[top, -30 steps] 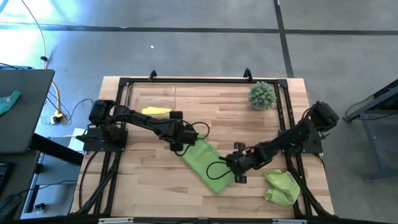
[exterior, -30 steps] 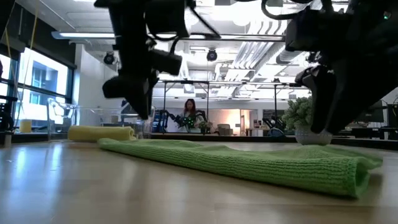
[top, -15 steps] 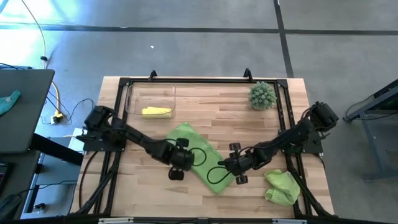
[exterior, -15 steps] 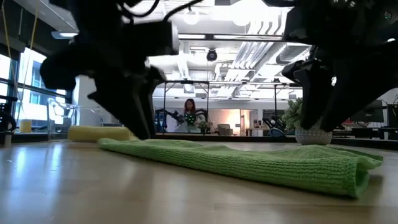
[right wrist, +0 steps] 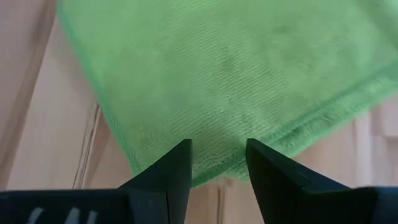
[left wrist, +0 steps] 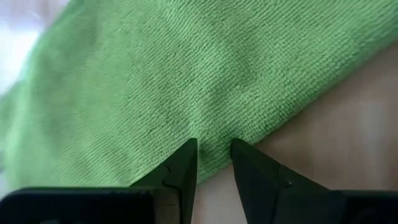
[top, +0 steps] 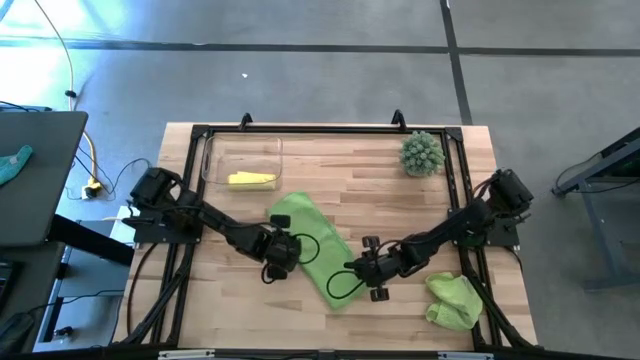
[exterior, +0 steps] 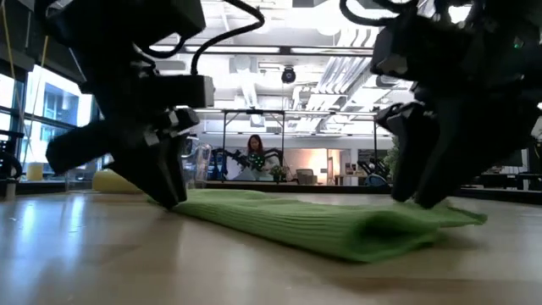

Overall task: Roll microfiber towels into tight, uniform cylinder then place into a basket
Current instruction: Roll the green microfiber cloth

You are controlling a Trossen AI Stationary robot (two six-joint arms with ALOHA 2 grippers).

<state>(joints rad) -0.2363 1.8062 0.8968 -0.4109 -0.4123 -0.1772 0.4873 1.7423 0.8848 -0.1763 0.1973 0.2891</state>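
Nearest me on the wooden surface (top: 250,310), a crumpled green towel (top: 452,301) lies at the front right corner, apart from both arms. Just beyond it, toward the middle, a flat green towel (top: 313,246) is spread at a slant, and I have 2 pincers down at its long edges. My left pincer (top: 279,254) sits at the towel's left edge, its tips slightly parted with the hem between them, though I cannot tell if it is pinching the cloth. My right pincer (top: 367,270) sits at the opposite edge near the towel's front end, tips parted wider over the hem, not clamped on anything I can see. Farther back on the left, the clear basket (top: 213,150) holds 1 yellow towel roll (top: 250,179). At the far right stands a spiky green plant (top: 421,153).
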